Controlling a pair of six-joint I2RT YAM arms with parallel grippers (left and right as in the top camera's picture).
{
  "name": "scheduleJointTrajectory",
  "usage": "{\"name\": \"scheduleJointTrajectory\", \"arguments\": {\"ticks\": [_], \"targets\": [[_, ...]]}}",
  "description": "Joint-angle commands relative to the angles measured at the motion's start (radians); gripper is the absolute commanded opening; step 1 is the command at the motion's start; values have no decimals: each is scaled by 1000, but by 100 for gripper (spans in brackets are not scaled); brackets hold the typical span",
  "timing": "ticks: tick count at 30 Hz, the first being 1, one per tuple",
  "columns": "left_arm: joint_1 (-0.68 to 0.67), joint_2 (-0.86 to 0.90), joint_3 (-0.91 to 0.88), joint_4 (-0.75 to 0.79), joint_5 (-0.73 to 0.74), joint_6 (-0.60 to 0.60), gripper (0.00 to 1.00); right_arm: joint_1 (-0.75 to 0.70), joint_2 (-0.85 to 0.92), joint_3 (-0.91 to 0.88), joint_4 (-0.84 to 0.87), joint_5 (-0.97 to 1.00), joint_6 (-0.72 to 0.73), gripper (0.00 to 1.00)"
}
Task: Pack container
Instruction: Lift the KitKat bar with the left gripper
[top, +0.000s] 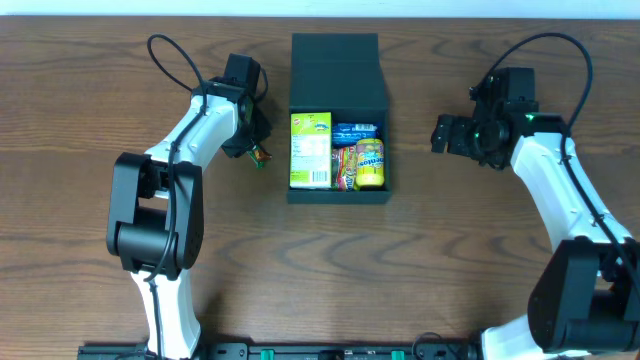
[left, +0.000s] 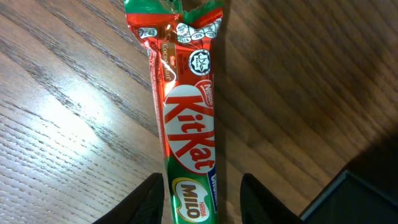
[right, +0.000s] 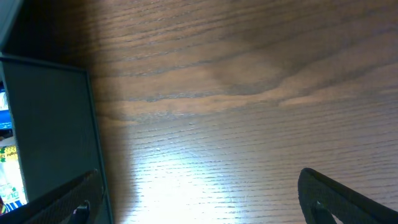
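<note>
The dark teal container (top: 338, 95) stands at the back centre of the table with its flap lid folded back. A green-yellow packet (top: 310, 150) and other colourful snack packets (top: 360, 160) lie inside. Left of it, a red and green KitKat Milo bar (left: 186, 130) lies flat on the wood. My left gripper (left: 200, 202) straddles the bar's near end, open, with a gap showing on the right side. The same bar (top: 262, 156) peeks out under that gripper (top: 252, 148) in the overhead view. My right gripper (top: 445, 135) hovers open to the right of the container (right: 50, 124), holding nothing.
Bare brown wooden tabletop (top: 430, 260) surrounds the container. A dark corner of the container (left: 354, 199) shows at the lower right of the left wrist view. Both arm bases stand at the front edge.
</note>
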Motion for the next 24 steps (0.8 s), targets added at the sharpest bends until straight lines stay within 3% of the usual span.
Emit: {"name": "scheduleJointTrajectory", "arguments": {"ticks": [1,16,24], "targets": [[-1,24,19,-3,3,-20,40,8,6,11,1,-4,7,99],[-1,53,19,-10,22,-42,37,8,6,11,2,-4,7,99],[-5,62,19,-25,26,-40,29,8,6,11,2,-4,7,99]]}}
